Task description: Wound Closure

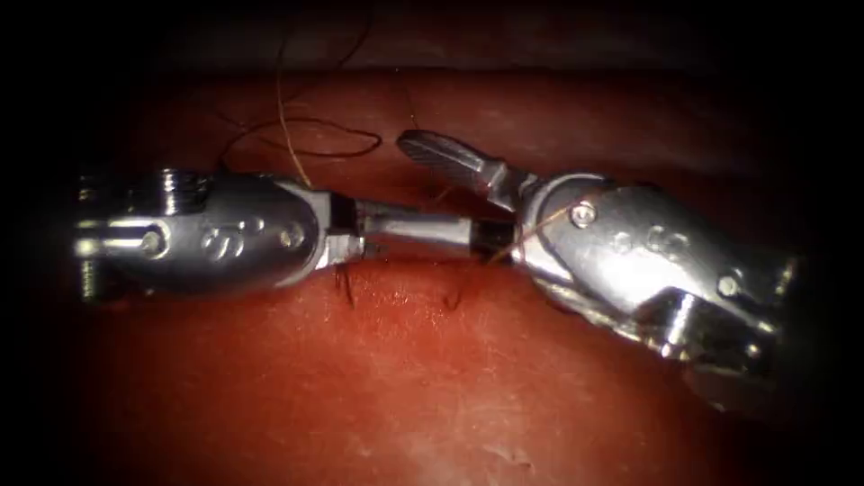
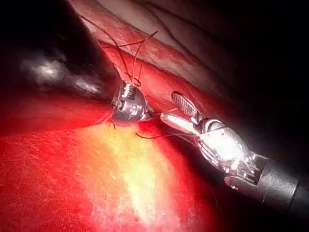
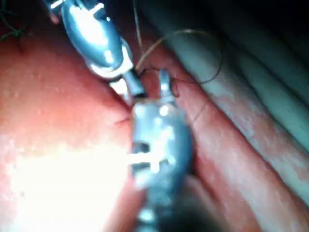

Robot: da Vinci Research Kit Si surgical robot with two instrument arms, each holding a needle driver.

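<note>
My left tool (image 1: 454, 232) reaches in from the left with its jaws together, and their tip lies at the tip of the right tool's lower jaw. I cannot tell what they hold. My right tool (image 1: 432, 184) stands open, one ribbed jaw lifted up and to the left. Orange thread (image 1: 531, 230) crosses the right tool's wrist, and more thread (image 1: 310, 135) loops on the tissue (image 1: 387, 378) behind the tools. Two dark stitches (image 1: 346, 283) sit just below the tools. In the right wrist view the left tool (image 3: 136, 92) meets the right tool (image 3: 161, 89). I cannot make out the needle.
The tissue rises to a ridge (image 1: 558, 108) behind the tools, with darkness beyond. In the left wrist view a loose strand of thread (image 2: 154, 136) lies on the tissue under the right tool (image 2: 170, 108). Red fluid wets the surface near the stitches.
</note>
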